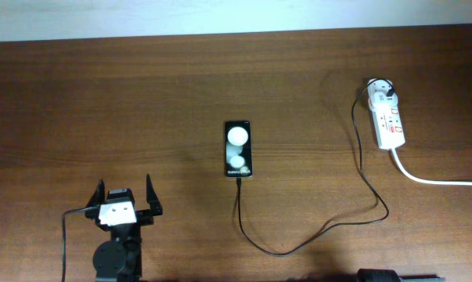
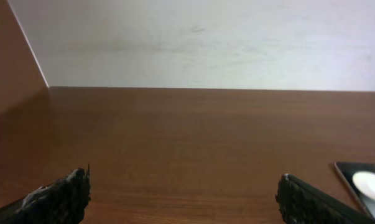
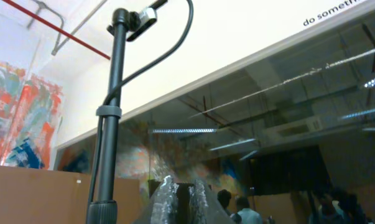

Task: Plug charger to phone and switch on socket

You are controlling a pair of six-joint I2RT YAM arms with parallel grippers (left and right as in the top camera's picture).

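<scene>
Overhead: flat black rectangular phone point(image 1: 238, 149) lies centre of brown wooden table point(image 1: 142, 102), thin black charger cable point(image 1: 239, 205) meeting its near edge. White oblong power-strip socket point(image 1: 388, 117) sits far right. L gripper point(image 1: 125, 183) jaws wide apart, empty; R gripper point(image 3: 183, 182) fingers approx. closed, aimed upward.

Phone point(image 2: 364, 183) cut by left wrist frame edge; socket point(image 1: 390, 121) switch state unreadable.
</scene>
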